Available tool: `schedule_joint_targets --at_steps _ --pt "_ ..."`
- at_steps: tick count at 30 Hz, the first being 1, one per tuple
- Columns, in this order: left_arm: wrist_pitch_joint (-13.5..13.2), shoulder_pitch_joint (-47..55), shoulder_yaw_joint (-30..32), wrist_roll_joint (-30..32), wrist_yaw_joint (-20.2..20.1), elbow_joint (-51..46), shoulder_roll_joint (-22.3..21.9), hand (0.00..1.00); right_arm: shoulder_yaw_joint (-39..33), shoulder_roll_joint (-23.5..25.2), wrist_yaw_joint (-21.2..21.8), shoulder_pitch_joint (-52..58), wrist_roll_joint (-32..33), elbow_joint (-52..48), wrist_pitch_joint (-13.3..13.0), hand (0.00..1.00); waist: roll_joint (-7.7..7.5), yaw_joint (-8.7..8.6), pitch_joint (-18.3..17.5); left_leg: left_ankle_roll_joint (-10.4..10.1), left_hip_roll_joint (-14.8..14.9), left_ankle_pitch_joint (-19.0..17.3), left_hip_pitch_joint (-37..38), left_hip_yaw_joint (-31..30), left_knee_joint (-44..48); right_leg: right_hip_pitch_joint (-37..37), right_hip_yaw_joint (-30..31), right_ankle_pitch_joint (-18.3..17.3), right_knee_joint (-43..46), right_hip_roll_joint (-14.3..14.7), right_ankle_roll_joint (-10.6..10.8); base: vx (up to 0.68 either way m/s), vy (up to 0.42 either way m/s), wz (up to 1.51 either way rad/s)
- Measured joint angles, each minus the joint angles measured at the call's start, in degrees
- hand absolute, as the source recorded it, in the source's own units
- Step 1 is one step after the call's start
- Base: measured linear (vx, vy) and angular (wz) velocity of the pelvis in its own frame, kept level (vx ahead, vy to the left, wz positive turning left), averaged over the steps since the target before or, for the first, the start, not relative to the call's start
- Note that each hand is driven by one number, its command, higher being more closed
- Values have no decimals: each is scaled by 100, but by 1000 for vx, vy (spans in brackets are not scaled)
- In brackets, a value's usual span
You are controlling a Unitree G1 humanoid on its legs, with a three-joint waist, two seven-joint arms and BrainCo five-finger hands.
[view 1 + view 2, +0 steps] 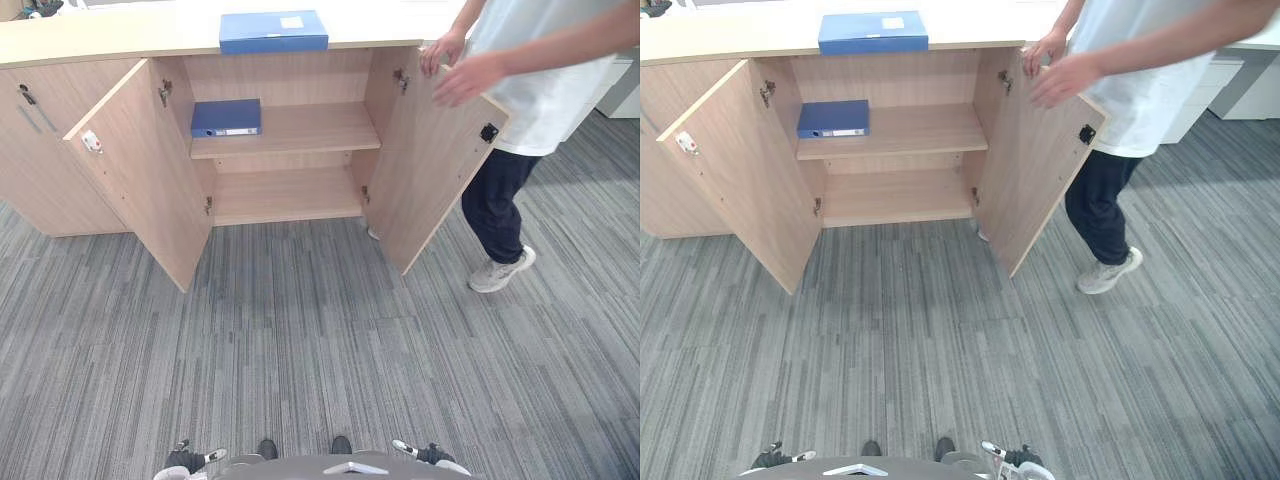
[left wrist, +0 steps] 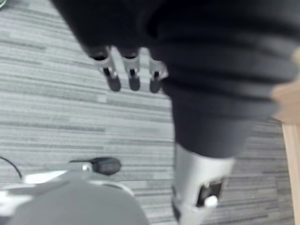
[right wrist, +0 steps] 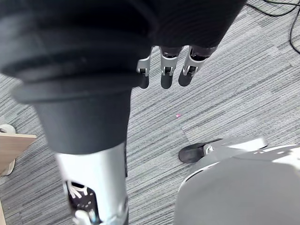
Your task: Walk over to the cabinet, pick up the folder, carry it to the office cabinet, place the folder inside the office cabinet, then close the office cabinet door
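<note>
A light blue folder (image 1: 273,31) is being borne flat by the worktop (image 1: 120,35) of the office cabinet (image 1: 280,75) at 12 o'clock. A darker blue folder (image 1: 226,117) is being borne by the upper shelf (image 1: 310,130) inside, toward 11 o'clock, with the left door (image 1: 140,170) and right door (image 1: 425,160) standing wide open. The right door is being touched at its top edge by both hands (image 1: 440,50) of a person (image 1: 550,80) standing at 2 o'clock on the grey carpet (image 1: 320,340). The left robot hand (image 2: 133,77) and right robot hand (image 3: 167,70) are being hung low over the carpet, fingers released and straight, nothing being grasped.
</note>
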Motion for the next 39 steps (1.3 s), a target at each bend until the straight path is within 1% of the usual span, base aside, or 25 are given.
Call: schedule_joint_targets --at_steps 6,9,17,23,25,31,33,35,36,38,39 --pt "-5 -11 -8 2 0 0 0 0 -3 4 2 -50 -93 -2 0 0 -2 -1 34 -2 -19 0 79 49 -25 63 6 -15 -4 -27 25 -38 -5 -2" --pt "-6 -9 -35 8 -3 1 1 0 0 1 4 -53 -95 -5 1 0 6 -4 38 -3 -18 58 118 82 -120 43 9 -9 -7 -22 15 -56 -20 -3" --pt "-22 -10 -50 6 -6 1 4 0 4 -2 6 -51 -95 -4 3 0 8 -2 45 1 -16 59 97 138 -158 46 33 36 -123 -11 -7 -33 -17 -3" --pt "-40 -24 -56 7 -10 -3 13 0 4 -4 6 -73 -102 -5 4 0 4 2 88 -42 13 14 68 177 -159 26 84 36 -148 24 -8 2 -26 -5" --pt "-46 -56 -59 6 -11 -5 16 0 4 -6 7 -122 -104 -12 5 0 0 52 118 -25 31 -32 24 309 -159 -74 198 35 -148 45 -7 -4 -19 -24" --pt "-45 -136 -65 2 -17 -45 93 0 3 35 6 -234 -105 -40 8 0 -63 101 184 8 18 -165 -155 518 -120 -340 421 18 -146 40 18 35 -2 -21" --pt "-46 -163 -57 -7 -18 -59 113 0 0 138 6 -287 -105 -139 6 0 -98 117 209 48 16 -390 -342 633 179 -471 523 -30 -81 11 74 73 24 -25" --pt "-46 -188 -57 -8 -17 -89 119 0 -2 204 8 -360 -104 -152 6 0 -82 115 222 71 31 -650 -524 678 539 -677 584 -246 274 -17 130 129 51 -19" --pt "-45 -191 -58 -10 -16 -128 112 0 -7 234 12 -398 -104 -169 5 0 -64 120 244 86 40 -811 -562 709 729 -832 592 -459 668 -36 196 147 62 -14" --pt "-51 -203 -62 -11 -18 -238 93 0 -11 254 14 -442 -104 -232 -1 0 -30 139 319 105 35 -984 -547 746 956 -1102 483 -767 1466 -95 293 146 73 -5" --pt "-52 -258 -69 -12 -17 -259 87 0 -15 257 15 -467 -101 -340 -2 0 -11 147 418 95 15 -1016 -458 747 1021 -1321 378 -889 2148 -161 328 156 103 8"
